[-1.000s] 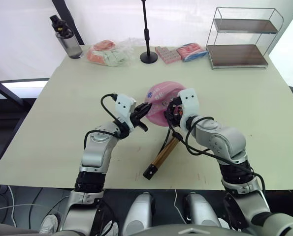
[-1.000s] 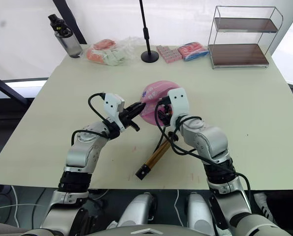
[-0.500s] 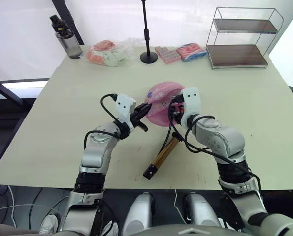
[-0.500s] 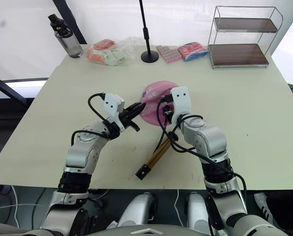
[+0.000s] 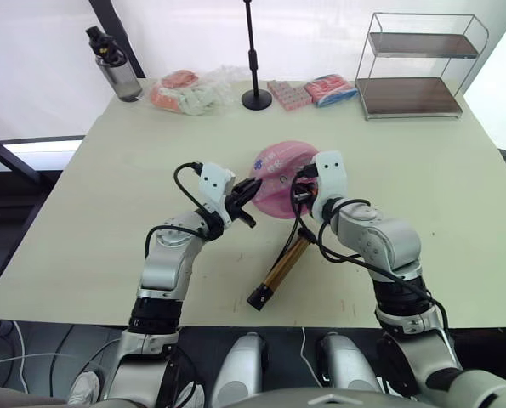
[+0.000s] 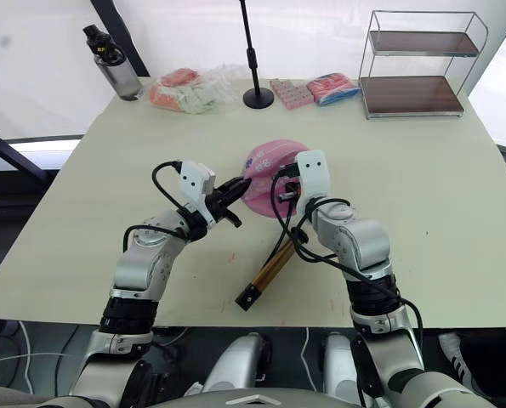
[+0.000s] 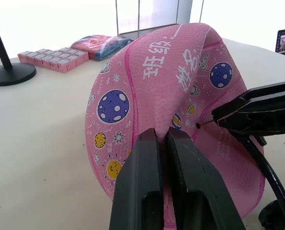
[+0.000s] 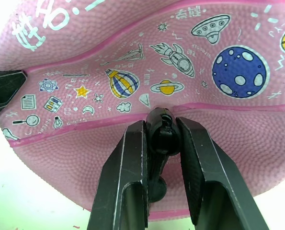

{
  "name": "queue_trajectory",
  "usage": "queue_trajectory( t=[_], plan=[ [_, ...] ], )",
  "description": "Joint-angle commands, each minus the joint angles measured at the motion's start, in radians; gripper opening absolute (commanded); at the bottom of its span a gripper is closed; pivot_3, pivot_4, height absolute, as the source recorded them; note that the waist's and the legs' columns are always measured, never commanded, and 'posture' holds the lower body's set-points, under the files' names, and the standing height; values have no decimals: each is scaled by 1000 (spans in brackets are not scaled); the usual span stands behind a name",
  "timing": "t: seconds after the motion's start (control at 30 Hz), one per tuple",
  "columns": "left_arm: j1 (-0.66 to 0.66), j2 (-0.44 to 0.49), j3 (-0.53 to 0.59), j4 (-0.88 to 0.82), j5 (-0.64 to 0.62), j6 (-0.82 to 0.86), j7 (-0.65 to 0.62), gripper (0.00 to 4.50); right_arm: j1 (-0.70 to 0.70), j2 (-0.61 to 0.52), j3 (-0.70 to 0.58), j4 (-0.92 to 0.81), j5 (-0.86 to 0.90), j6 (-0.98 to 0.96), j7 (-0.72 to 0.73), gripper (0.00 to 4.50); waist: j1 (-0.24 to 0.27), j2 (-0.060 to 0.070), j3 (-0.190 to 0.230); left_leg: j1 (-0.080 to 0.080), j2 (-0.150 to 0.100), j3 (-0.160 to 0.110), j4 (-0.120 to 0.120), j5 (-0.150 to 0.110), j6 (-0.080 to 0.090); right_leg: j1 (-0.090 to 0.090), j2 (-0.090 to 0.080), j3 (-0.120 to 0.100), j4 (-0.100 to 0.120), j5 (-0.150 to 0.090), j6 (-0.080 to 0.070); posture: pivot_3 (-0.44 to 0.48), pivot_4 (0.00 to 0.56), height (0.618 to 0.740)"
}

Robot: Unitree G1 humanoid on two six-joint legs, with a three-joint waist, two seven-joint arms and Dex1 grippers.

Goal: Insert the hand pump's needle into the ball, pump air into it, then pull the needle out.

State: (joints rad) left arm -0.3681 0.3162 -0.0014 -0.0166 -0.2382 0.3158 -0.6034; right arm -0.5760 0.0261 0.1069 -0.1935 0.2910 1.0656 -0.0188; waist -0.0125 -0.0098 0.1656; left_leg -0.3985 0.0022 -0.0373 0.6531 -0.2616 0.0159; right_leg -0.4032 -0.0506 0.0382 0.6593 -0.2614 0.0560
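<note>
Since a second ago, the right gripper (image 5: 302, 189) has barely shifted, while the left arm and the pump have stayed put. The pink ball, soft and partly collapsed, is held in the air above mid-tabletop (image 5: 99, 212). The left gripper (image 7: 161, 143) is on the ball's left side, fingers pressed together on a fold of its skin, holding it steady. The right gripper is on the ball's right side, pinching the black fitting of the needle (image 8: 162, 136), which points straight at the ball's surface, tip at or just touching it; whether it has entered cannot be told. The pump (image 5: 282, 268) lies flat just nearer the robot than the ball, its long axis angled toward the ball, hose curving up to the right gripper. Both forearms reach forward, elbows bent, converging on the ball.
</note>
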Motion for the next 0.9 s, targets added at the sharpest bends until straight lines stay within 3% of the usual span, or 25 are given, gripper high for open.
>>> queue_trajectory(
  t=[0.03,0.23,0.5,0.7,0.9],
  plan=[
    [28,-6,-49,26,14,35,-7,0,-19,5,-4,-20,-9,-21,16,366,0,0,0,0,0,0,0,0,0,0,0,0,0,0,0,0,150,740],
    [24,-6,-49,31,16,34,-6,0,-19,-23,27,-27,-28,-16,50,366,0,0,0,0,0,0,0,0,0,0,0,0,0,0,0,0,150,740],
    [-9,-6,-51,33,13,61,-6,0,-132,-288,296,-2,-177,-159,270,366,1,0,0,0,-1,0,1,0,0,0,0,0,1,0,0,0,150,740],
    [-56,-11,-41,61,-4,66,-25,0,-244,-421,453,67,-275,-264,465,366,1,0,0,0,-1,-1,1,0,0,0,0,-1,1,0,0,0,150,740],
    [-99,-14,2,88,-89,189,-62,0,-345,-433,499,172,-295,-263,629,366,0,0,0,0,-1,-1,2,1,-1,0,0,-1,2,0,0,0,150,740]
  ],
)
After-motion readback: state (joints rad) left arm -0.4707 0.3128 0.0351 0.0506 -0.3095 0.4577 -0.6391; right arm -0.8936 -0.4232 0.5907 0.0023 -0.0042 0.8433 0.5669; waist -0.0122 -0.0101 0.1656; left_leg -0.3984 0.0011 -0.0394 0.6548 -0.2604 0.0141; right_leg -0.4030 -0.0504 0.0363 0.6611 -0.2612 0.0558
